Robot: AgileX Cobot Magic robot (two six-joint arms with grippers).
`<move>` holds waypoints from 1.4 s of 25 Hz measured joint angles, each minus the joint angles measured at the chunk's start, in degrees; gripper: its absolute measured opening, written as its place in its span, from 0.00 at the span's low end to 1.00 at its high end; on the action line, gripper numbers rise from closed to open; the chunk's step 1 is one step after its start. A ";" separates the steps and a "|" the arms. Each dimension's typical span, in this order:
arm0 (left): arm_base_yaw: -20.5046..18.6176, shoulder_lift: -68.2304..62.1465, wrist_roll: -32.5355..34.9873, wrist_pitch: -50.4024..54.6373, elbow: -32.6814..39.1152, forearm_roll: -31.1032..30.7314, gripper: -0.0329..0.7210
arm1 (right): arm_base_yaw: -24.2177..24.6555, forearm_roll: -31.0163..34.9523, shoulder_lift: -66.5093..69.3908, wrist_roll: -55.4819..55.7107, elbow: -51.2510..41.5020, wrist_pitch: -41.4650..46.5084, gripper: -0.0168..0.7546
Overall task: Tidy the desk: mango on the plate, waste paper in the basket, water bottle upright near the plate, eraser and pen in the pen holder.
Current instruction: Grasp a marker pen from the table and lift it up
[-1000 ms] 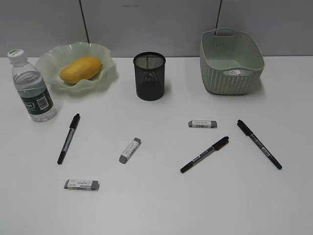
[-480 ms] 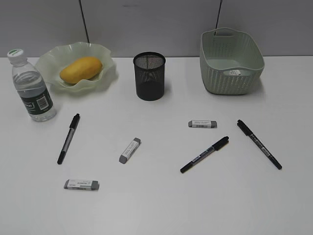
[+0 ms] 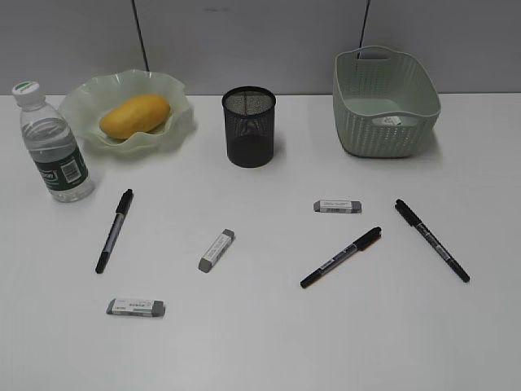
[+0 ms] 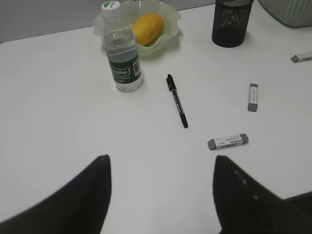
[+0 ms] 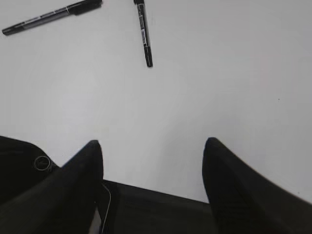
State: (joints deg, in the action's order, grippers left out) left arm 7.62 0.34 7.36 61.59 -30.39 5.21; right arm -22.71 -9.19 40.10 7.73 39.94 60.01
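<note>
Exterior view shows a good chunk of this is basically sorted: the mango (image 3: 135, 115) already sits on the plate (image 3: 173, 86) at about 10 o'clock on the table (image 3: 260, 342), the water bottle (image 3: 54, 147) stands upright just beside the plate at its 7 o'clock, and a small pale scrap that looks like the waste paper (image 3: 390, 120) lies inside the basket (image 3: 383, 134) over at 1 o'clock. What's left, as far as I can tell, is all the small stuff. The pen holder (image 3: 249, 127) at 12 looks empty from here, and three pens plus three erasers are scattered across the middle: left pen (image 3: 114, 230), middle pen (image 3: 340, 257), right pen (image 3: 431, 240), then the near eraser (image 3: 136, 307), centre eraser (image 3: 216, 250) and far eraser (image 3: 337, 206). Neither arm shows in that view. In the wrist views the left gripper (image 4: 161, 195) and right gripper (image 5: 152, 180) both hang above bare table, fingers spread wide with nothing between them.
</note>
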 joint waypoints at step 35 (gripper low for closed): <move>0.00 0.02 0.00 0.00 0.00 0.06 0.67 | 8.89 9.96 72.33 -19.63 34.17 -10.63 0.68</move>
State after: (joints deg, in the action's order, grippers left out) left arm 7.62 0.35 7.36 61.59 -30.39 5.28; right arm -13.82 0.76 112.43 -11.90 74.11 49.38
